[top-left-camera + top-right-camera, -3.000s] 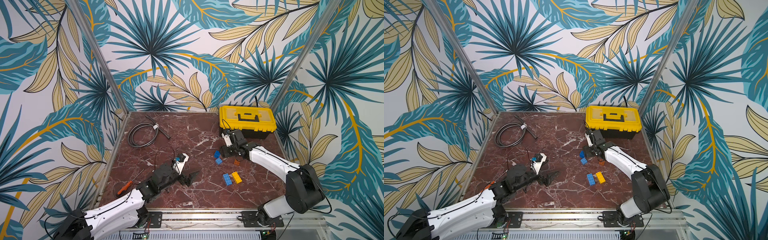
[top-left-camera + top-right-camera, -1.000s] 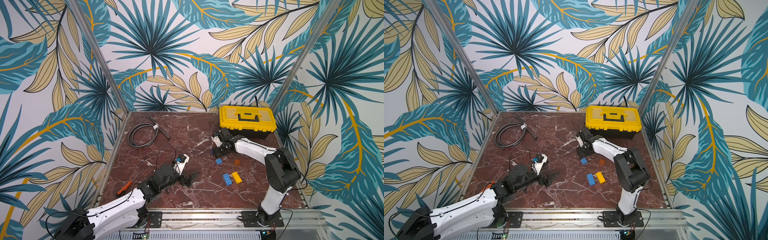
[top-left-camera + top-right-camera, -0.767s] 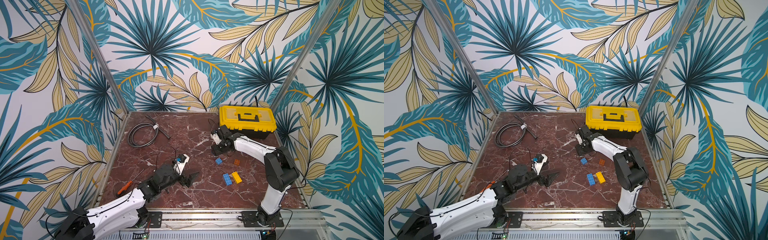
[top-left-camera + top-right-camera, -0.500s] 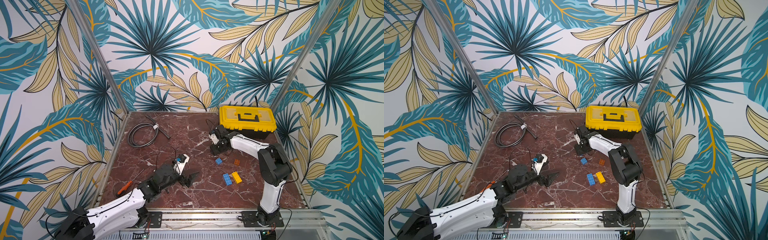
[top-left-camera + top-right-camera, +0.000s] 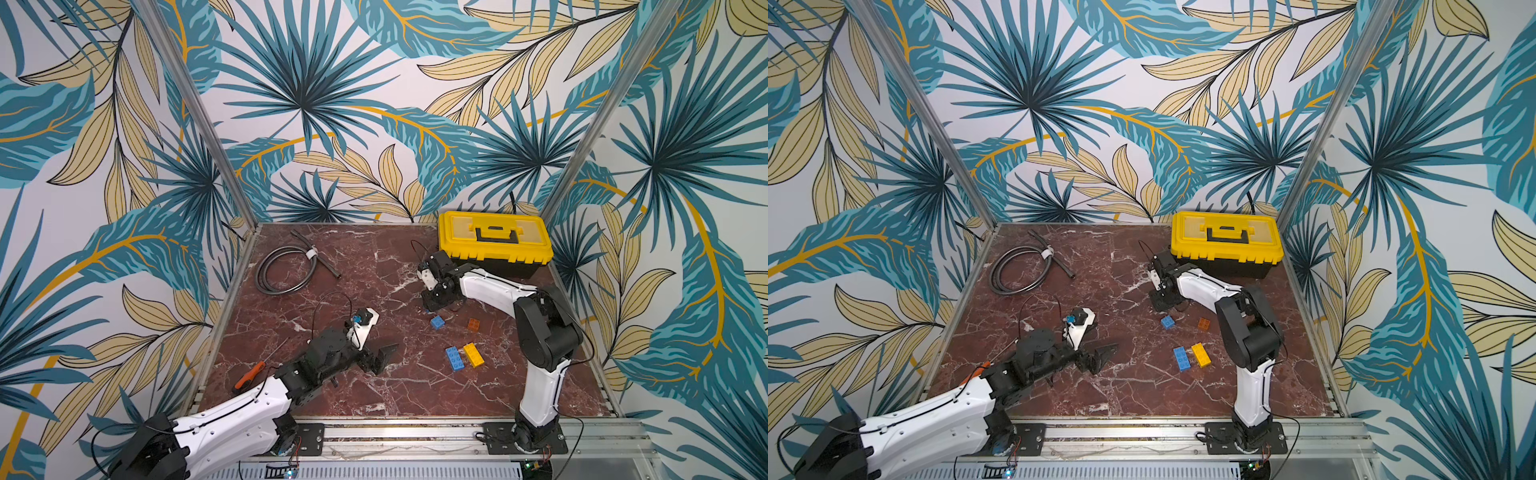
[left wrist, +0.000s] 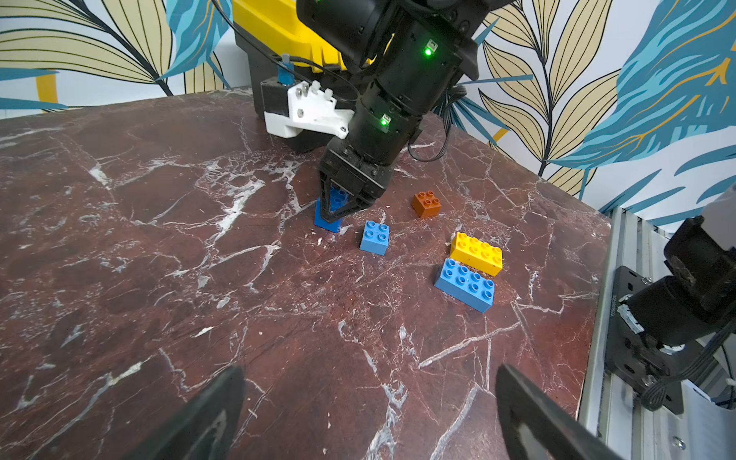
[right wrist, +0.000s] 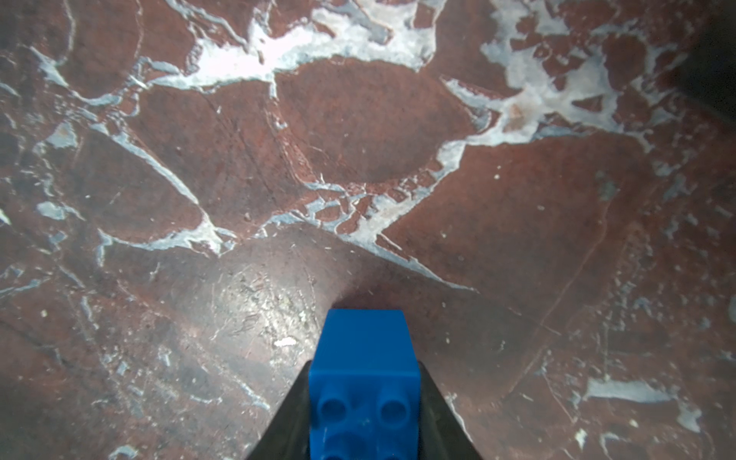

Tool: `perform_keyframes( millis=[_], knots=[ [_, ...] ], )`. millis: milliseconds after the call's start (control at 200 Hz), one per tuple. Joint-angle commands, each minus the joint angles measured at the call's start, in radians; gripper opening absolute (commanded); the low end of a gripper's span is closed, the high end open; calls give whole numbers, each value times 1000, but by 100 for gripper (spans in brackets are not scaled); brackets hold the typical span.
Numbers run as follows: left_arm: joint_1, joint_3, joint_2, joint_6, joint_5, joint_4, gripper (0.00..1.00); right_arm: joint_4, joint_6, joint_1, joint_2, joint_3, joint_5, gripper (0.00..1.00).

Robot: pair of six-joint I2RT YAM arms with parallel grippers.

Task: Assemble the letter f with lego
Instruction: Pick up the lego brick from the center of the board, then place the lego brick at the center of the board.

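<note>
Right tool (image 6: 333, 215) astride blue square brick (image 7: 364, 358)

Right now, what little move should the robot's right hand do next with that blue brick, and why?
Probably lift it straight up a little. The right gripper pinches the blue square brick on both sides, and the brick looks to stand on the marble table, apart from the loose blue square it could join.

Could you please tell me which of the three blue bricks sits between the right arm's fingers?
The blue square brick farthest from the yellow brick; the other blue square and the long blue brick lie free.
</note>
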Motion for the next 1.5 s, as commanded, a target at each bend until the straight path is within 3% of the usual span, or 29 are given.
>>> perform_keyframes(
  millis=[0,966,1497],
  knots=[
    [-2,-21,-16,1,16,4,99,-26,-10,15,-45,-27,-34,35],
    [-2,-33,-33,1,29,4,100,-31,-22,159,-77,-91,43,35],
    [-3,-34,-35,0,35,5,99,-17,-5,171,-73,-109,65,45]
  ],
)
